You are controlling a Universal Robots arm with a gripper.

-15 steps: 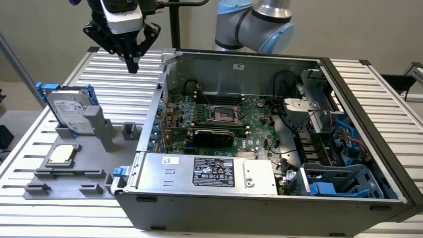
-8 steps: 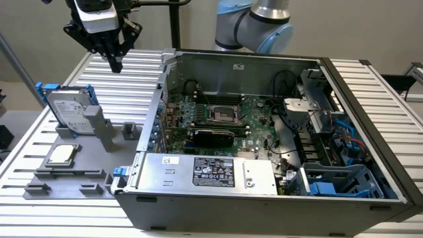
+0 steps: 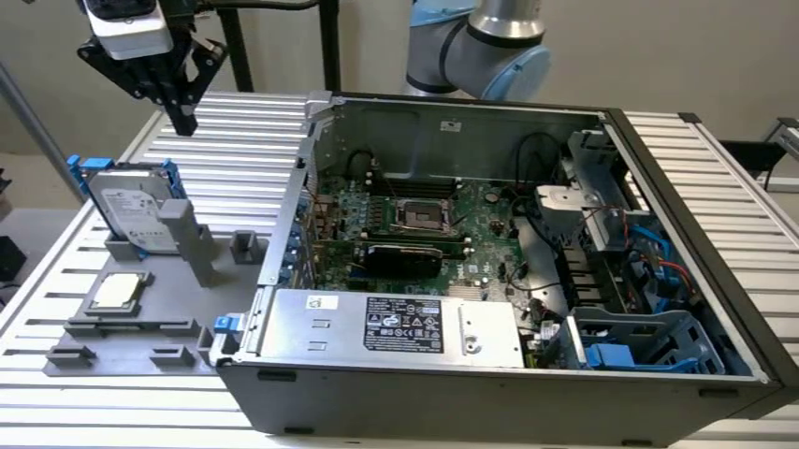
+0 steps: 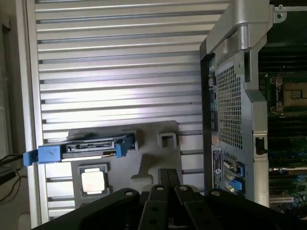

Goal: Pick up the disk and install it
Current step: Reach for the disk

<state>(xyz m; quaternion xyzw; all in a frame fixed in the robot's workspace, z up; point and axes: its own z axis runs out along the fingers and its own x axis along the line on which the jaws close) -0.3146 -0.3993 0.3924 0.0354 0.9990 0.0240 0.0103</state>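
**A:** Where's the disk?
**B:** At the exterior view's left. The disk (image 3: 131, 208) stands on edge in the grey stand (image 3: 175, 301), its thin top edge running along the table slats (image 4: 120, 72).
**A:** And the claw?
**B:** The claw (image 3: 185, 123) hangs above the disk, slightly toward the exterior view's right and well apart from it. Its fingers are pinched together and hold nothing.
**A:** Further right?
**B:** The open case (image 3: 500, 393), just beside the stand.

The gripper (image 3: 185, 120) hangs pointing down, fingers together (seemingly empty), arm (image 3: 481, 47) raised behind.
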